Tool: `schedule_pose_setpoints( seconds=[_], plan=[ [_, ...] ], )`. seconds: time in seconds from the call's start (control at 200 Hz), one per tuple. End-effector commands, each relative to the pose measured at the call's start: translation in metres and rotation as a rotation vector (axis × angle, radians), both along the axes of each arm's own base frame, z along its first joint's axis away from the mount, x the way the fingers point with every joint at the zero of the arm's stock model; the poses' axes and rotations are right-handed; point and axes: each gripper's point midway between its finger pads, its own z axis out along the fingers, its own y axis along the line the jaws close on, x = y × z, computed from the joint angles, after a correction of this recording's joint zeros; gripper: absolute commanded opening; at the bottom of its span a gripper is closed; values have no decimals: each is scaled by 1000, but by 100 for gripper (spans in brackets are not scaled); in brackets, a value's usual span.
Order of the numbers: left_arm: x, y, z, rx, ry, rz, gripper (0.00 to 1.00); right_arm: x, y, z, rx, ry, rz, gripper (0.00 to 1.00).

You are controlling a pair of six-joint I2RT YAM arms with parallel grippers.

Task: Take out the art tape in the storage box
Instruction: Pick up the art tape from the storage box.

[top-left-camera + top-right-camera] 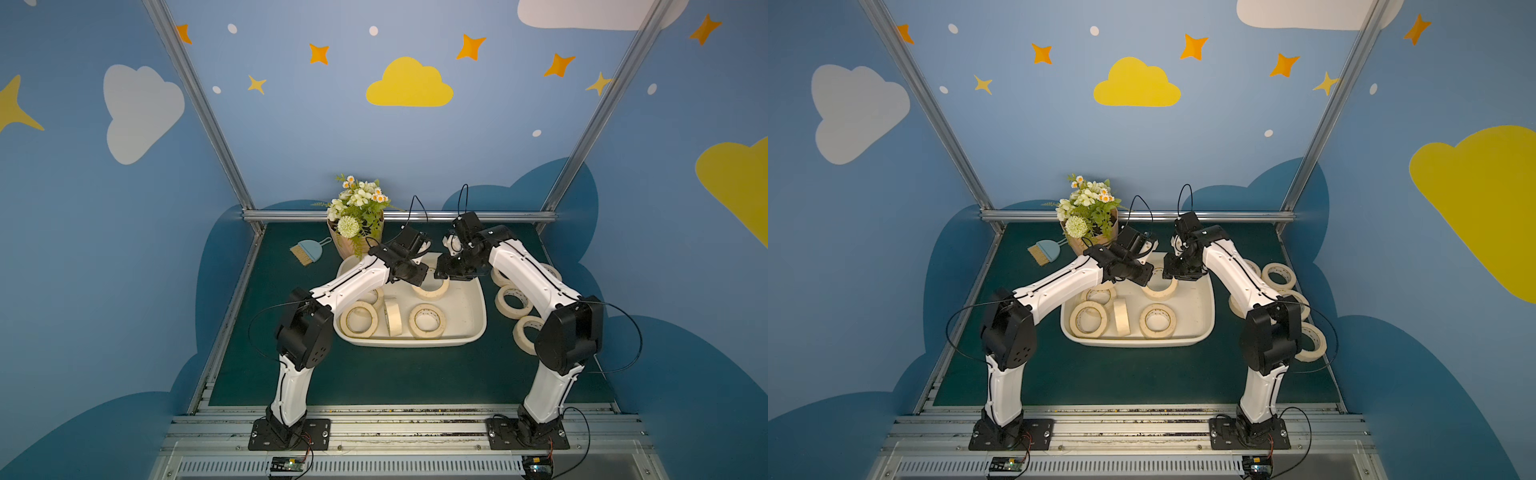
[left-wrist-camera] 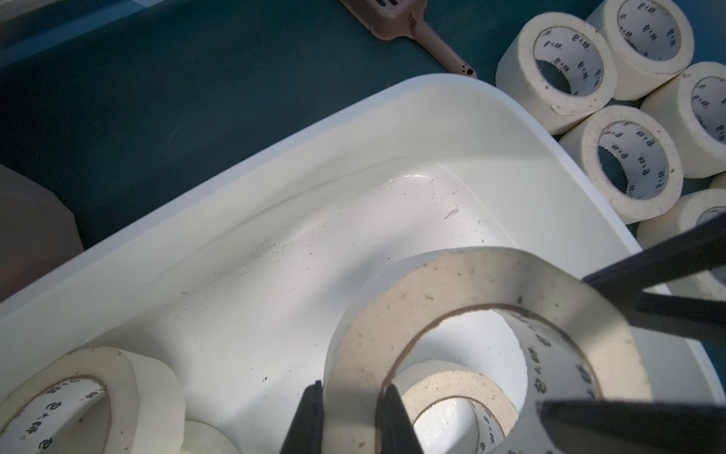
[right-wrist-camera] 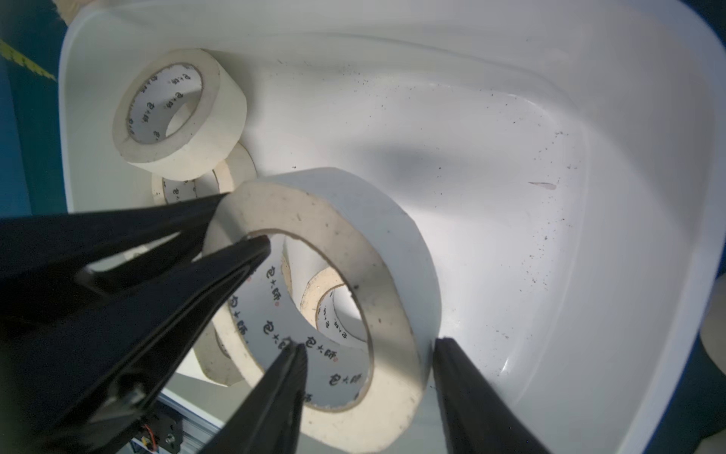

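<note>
Over the storage box (image 1: 469, 332), both pincers straddle one tape roll (image 1: 432, 291).

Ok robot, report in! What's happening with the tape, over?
Left hand shut on one tape roll, held over the storage box. Right hand straddling the same roll's wall. Nothing in the way.

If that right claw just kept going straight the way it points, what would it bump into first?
Probably the cream masking-tape roll it already straddles, one finger in the core, one outside. Past that, likely the white plastic tub's floor, though depth is unclear.
</note>
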Motion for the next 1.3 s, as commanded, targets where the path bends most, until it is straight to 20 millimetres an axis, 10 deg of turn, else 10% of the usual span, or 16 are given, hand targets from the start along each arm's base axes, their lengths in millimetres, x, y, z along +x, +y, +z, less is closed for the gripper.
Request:
schedule_pose_setpoints(
  seconds=[0.0, 0.125, 0.355, 0.541, 0.616, 0.731, 0.806, 0.991, 1.296],
  plan=[
    [0, -2, 40, -67, -75, 0, 4, 7, 5, 4, 25, -12, -3, 34],
    [-1, -2, 46, -92, -86, 7, 4, 4, 4, -2, 19, 4, -2, 27],
    [-2, -5, 55, -126, -94, 4, 4, 2, 5, -10, 21, 32, 4, 48],
    [-3, -3, 54, -113, -95, 7, 9, 4, -1, -7, -2, 11, -11, 5],
    [-5, -4, 55, -123, -93, -2, 24, 5, -5, -5, -8, 10, -17, 0],
    [-14, -11, 69, -190, -97, -45, 78, 9, -19, -4, -27, 10, -49, 0],
    [-19, -13, 82, -235, -108, -64, 100, 14, -34, 1, -36, 1, -85, 0],
    [-27, -11, 103, -293, -159, -79, 100, 27, -92, 15, -71, -33, -215, 0],
    [-28, 12, 80, -248, -122, -35, 100, 29, -225, 2, -214, -2, -473, 0]
  ],
)
